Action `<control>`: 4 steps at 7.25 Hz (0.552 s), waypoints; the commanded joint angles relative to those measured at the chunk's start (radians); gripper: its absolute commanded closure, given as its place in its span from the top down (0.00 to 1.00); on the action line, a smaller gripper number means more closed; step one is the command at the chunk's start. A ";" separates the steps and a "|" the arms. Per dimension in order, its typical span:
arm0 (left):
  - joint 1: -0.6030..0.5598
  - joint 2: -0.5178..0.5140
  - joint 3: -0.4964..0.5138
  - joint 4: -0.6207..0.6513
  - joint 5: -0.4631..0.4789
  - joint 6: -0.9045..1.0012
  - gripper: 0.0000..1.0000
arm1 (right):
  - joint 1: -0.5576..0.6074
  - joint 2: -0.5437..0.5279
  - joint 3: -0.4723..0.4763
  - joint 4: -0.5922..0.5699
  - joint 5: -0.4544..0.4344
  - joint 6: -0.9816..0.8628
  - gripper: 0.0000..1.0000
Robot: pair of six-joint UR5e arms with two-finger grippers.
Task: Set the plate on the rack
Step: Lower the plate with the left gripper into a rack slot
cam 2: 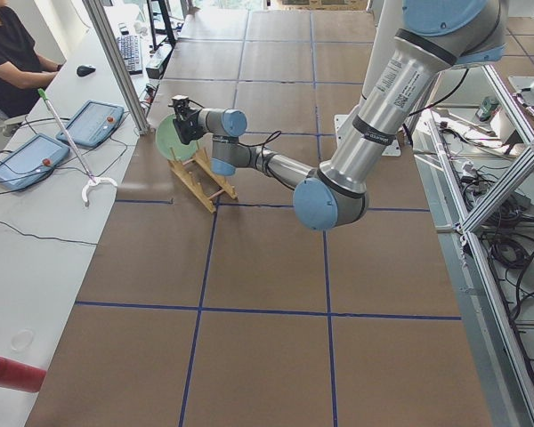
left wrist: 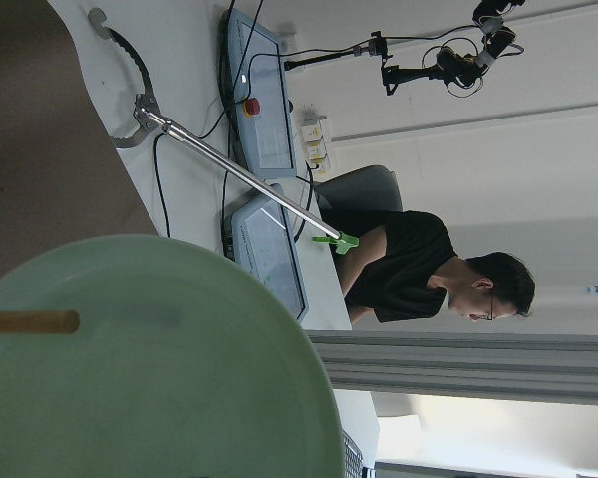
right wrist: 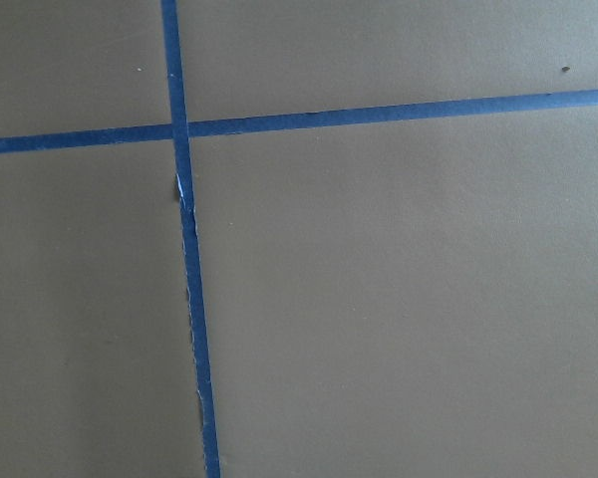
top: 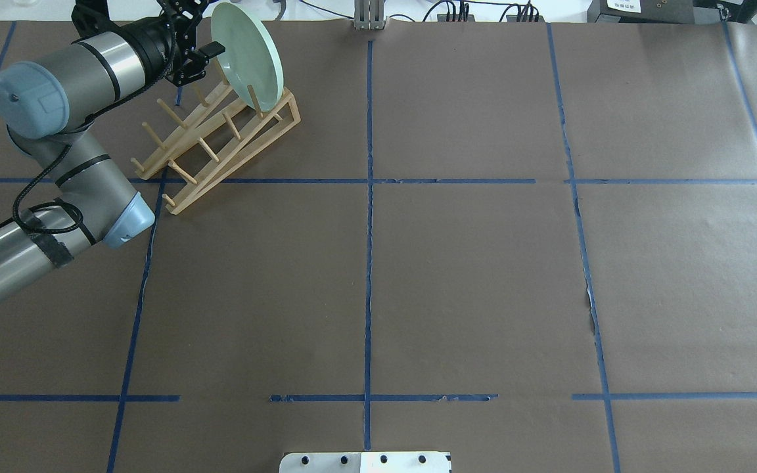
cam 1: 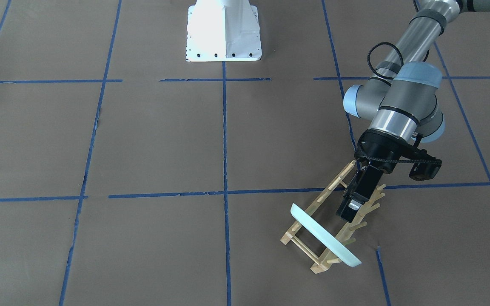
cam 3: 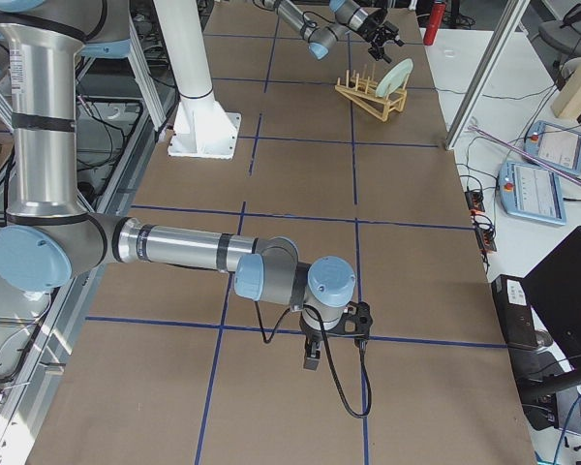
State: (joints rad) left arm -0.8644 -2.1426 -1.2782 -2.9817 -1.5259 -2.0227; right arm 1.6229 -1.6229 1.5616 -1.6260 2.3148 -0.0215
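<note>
At the far left of the overhead view, the left hand (top: pixel 198 62) hovers over the rack's upper pegs. Its fingers look spread with nothing between them, and one fingertip is just beside the plate (top: pixel 247 49) but not visibly touching it. To the right of the hand, the plate stands on edge across both rails of the rack (cam 1: pixel 288 238). It sits in a slot at the end farthest from the robot, tilted, with its rim overhanging each rail. The left wrist view shows a peg (left wrist: pixel 28 321) crossing the plate's face, so it seems seated between pegs. The placing looks done, and the step in hand is getting clear. To do that well, the hand should stay spread and lift up and back along the line of the rack. It should not swing sideways, where a finger could catch a peg or nudge the rim and tip the plate off the end. Far to the right, the right hand (cam 3: pixel 312 354) hangs low over the bare surface (top: pixel 483 263); I cannot tell whether it is spread or closed.
</note>
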 commanded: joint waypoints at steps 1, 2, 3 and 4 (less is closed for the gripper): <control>-0.016 0.007 -0.038 0.053 -0.092 0.186 1.00 | 0.000 0.000 0.000 0.000 0.000 0.000 1.00; -0.025 0.016 -0.091 0.143 -0.143 0.291 1.00 | 0.000 0.000 0.000 0.000 0.000 0.000 1.00; -0.033 0.054 -0.175 0.218 -0.160 0.380 1.00 | 0.000 0.000 0.000 0.000 0.000 0.000 1.00; -0.050 0.105 -0.249 0.260 -0.206 0.477 1.00 | 0.000 0.000 0.000 0.000 0.000 -0.001 1.00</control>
State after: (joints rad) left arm -0.8969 -2.0907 -1.4339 -2.7930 -1.6812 -1.6685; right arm 1.6229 -1.6229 1.5616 -1.6260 2.3148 -0.0218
